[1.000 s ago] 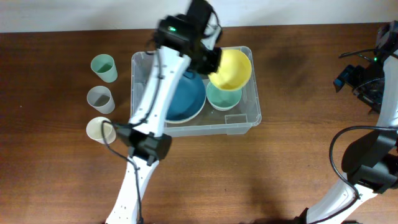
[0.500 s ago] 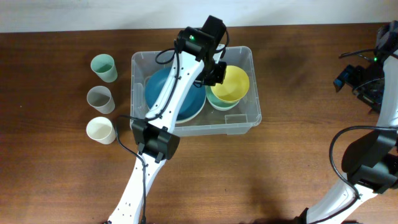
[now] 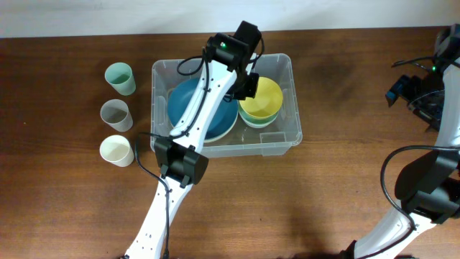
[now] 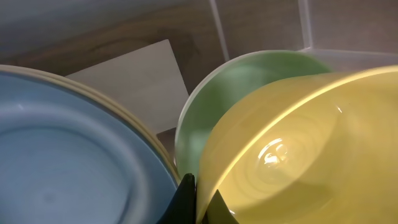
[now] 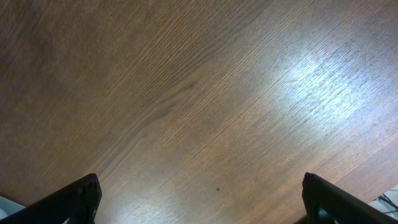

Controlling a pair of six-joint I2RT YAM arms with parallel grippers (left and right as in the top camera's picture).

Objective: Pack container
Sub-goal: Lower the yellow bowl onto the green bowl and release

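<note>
The clear container stands mid-table. Inside it lie a blue plate on the left and a yellow bowl nested in a green bowl on the right. My left gripper is shut on the yellow bowl's rim at its left side. In the left wrist view the black fingertips pinch the yellow bowl wall, with the green bowl behind it and the blue plate to the left. My right gripper hangs open over bare wood at the far right.
Three cups stand in a column left of the container: a green cup, a grey cup and a white cup. The right arm stays along the table's right edge.
The left gripper has lowered the yellow bowl from a tilted pose above the container down into the green bowl. The right arm has not moved.
</note>
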